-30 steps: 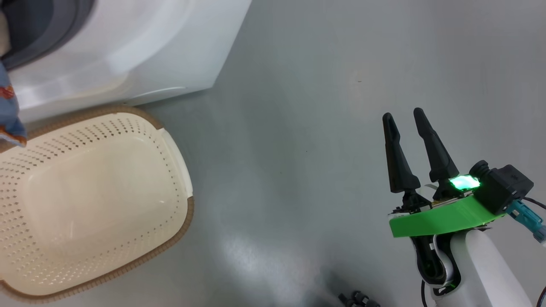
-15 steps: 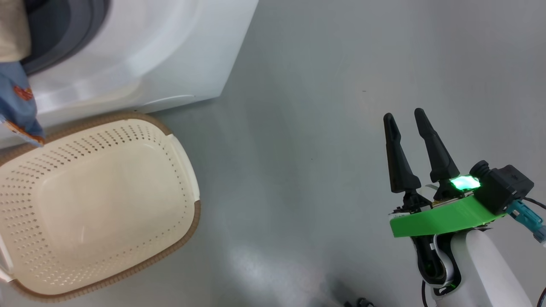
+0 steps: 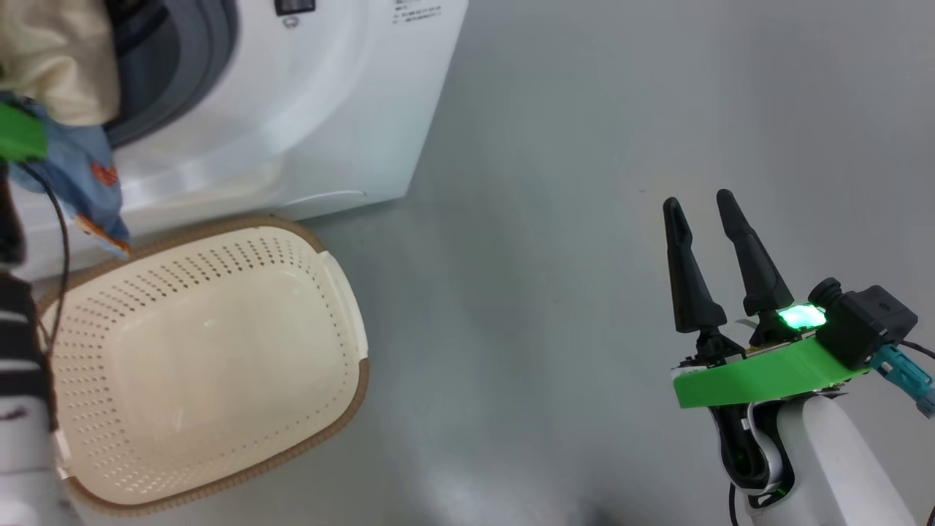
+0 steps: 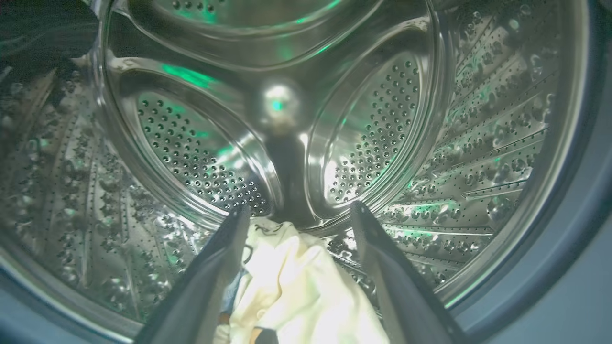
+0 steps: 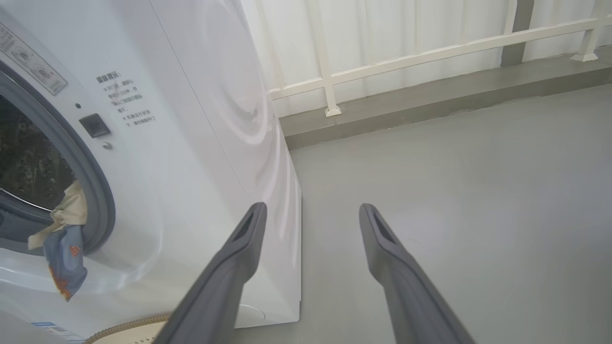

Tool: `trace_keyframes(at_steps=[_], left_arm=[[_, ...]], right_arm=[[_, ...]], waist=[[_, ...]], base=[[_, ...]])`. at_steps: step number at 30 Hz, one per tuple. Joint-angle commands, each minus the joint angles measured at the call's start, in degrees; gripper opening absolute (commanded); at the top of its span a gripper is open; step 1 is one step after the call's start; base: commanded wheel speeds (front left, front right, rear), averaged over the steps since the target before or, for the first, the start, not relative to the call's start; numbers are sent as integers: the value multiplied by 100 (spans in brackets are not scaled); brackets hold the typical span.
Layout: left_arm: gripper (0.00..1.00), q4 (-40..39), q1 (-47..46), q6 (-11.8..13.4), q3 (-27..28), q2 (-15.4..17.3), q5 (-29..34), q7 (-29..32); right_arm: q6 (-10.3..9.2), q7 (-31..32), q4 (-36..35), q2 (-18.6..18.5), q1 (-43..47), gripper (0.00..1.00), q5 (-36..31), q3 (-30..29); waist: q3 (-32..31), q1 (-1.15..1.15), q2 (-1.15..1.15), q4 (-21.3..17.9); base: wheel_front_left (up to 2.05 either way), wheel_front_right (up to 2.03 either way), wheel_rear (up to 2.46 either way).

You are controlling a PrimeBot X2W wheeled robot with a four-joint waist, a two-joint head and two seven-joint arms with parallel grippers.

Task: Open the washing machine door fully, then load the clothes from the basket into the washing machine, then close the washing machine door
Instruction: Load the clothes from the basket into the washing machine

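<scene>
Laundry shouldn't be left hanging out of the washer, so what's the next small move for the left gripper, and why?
Probably nudge the clothes deeper into the drum with the open left gripper. Part of them hangs out over the grey seal of the washing machine, and the basket looks empty.

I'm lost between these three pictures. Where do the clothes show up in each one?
Head view: the clothes hang at the top left, over the lip of the washing machine opening.
Left wrist view: bottom centre, at the mouth of the drum.
Right wrist view: far left, draped over the opening's lower edge.
Shared landmark: the grey gasket ring around the opening.
</scene>
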Motion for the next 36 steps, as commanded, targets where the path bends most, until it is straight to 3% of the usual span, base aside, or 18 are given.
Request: trace_keyframes(at_steps=[1, 16, 36], left_arm=[[100, -244, 242, -32, 138, 178, -8, -29], [100, -1209, 2126, -223, 533, -528, 291, -29], [100, -1842, 4046, -288, 536, -1029, 328, -29]], right_arm=[[25, -46, -105, -88, 164, 100, -67, 46], [25, -46, 14, -343, 547, 100, -84, -56], [25, -46, 216, -715, 1283, 100, -69, -221]], waist=[[-173, 0, 0, 108], [-1153, 0, 0, 477], [-2357, 0, 0, 894]], base=[[0, 0, 0], [0, 0, 0], [0, 0, 0]])
